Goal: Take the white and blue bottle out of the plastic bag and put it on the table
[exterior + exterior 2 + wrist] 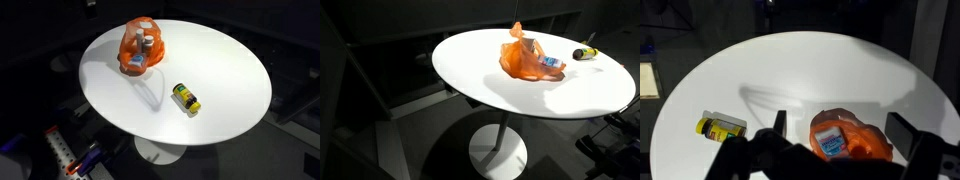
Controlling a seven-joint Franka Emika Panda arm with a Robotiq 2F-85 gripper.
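Note:
An orange plastic bag [127, 47] lies on the round white table [225, 60] and shows in both exterior views [520, 60]. The white and blue bottle [833, 140] lies inside the bag's open mouth, label up; it also shows in the exterior views [138, 63] [551, 63]. In the wrist view my gripper [842, 130] is open and empty, hovering above the bag [872, 145], with one finger on each side of it. The gripper does not show in either exterior view.
A small yellow bottle with a yellow cap [186, 99] lies on its side on the table, apart from the bag [584, 53] [722, 125]. The table [490, 75] stands on a single pedestal with dark surroundings and gear on the floor.

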